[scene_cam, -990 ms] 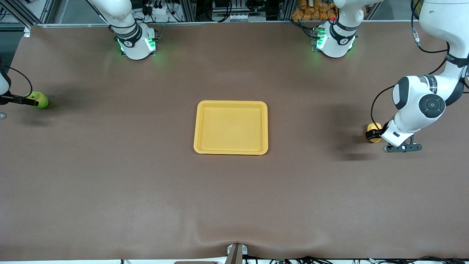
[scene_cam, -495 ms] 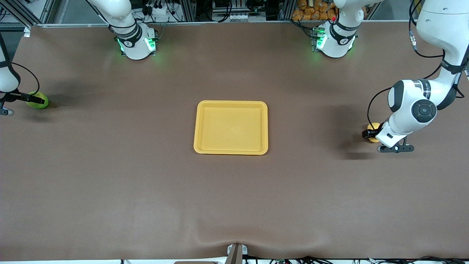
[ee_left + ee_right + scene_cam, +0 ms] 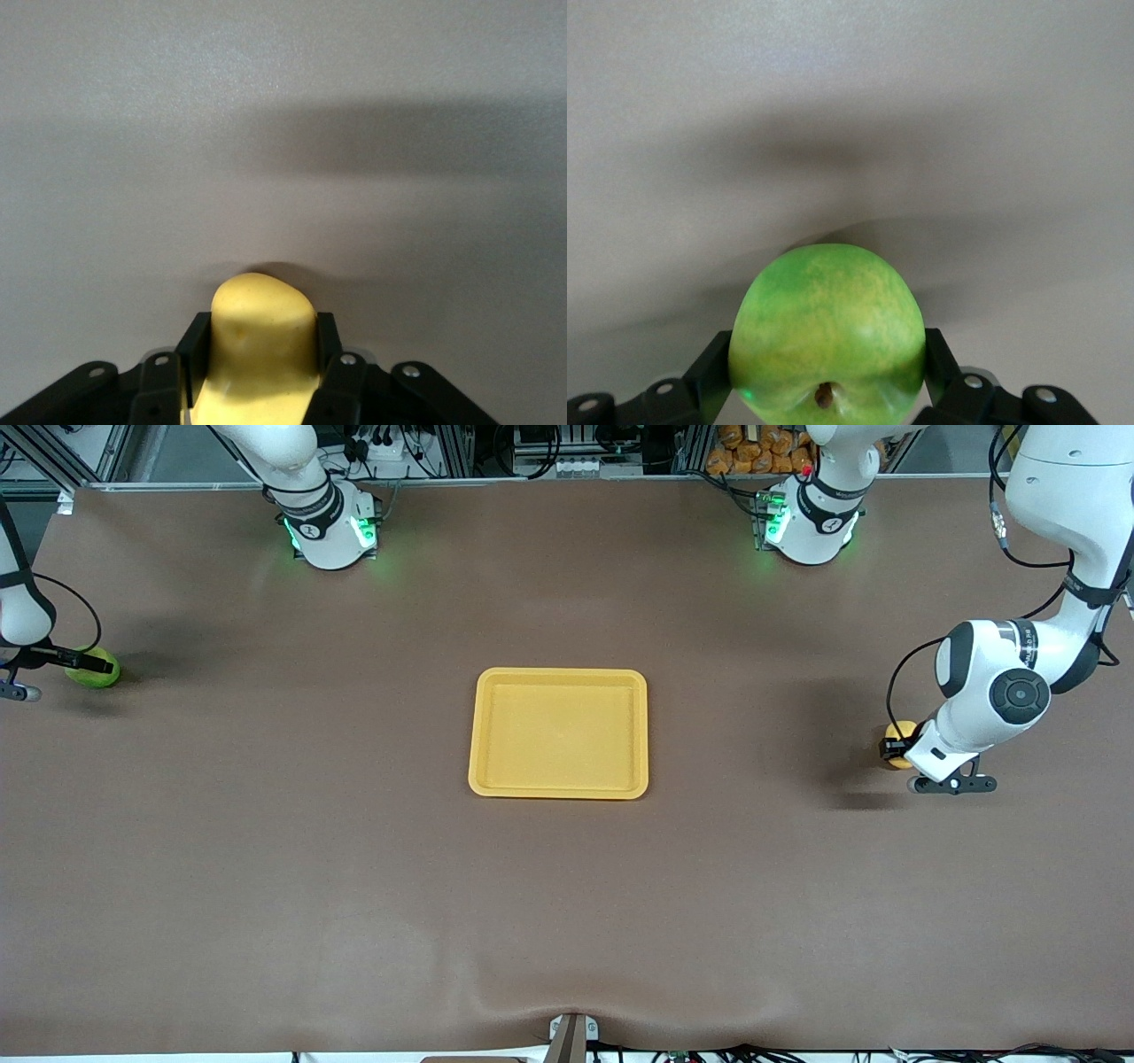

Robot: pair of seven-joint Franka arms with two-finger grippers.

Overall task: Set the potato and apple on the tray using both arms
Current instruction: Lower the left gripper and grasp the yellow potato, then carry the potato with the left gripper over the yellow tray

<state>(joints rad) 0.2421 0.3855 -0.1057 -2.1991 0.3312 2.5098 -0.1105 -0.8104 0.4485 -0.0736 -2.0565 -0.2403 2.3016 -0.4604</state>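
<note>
**Trainee:** How much open room do you have, and where are the edges?

**Operator:** I see the tray (image 3: 558,732) lying bare at the middle of the brown tabletop (image 3: 354,868), with wide open cloth on every side of it. Both fruits sit well apart from it, out at the two ends. The apple (image 3: 96,667) is close to the tabletop's edge at the right arm's end; the potato (image 3: 897,745) lies toward the left arm's end, a little nearer the front camera than the apple.

**Trainee:** And the tools?

**Operator:** The right tool (image 3: 84,662) is closing on the apple, one black finger (image 3: 713,372) at each flank. The left tool (image 3: 893,747) is closing on the potato in the same way, its fingers (image 3: 193,350) at both sides.

**Trainee:** How do the items look?

**Operator:** The apple (image 3: 827,335) is round, bright green mottled with yellow, with a small dark stem dimple. The potato (image 3: 257,341) is a smooth, matte, yellow oblong.

**Trainee:** What do the wrist views add?

**Operator:** From the front, I see the potato mostly hidden by the left arm's wrist and the apple crossed by a black finger. Only the wrist views show me the finger placement, the dimple and each item's dark shadow on the cloth.
</note>
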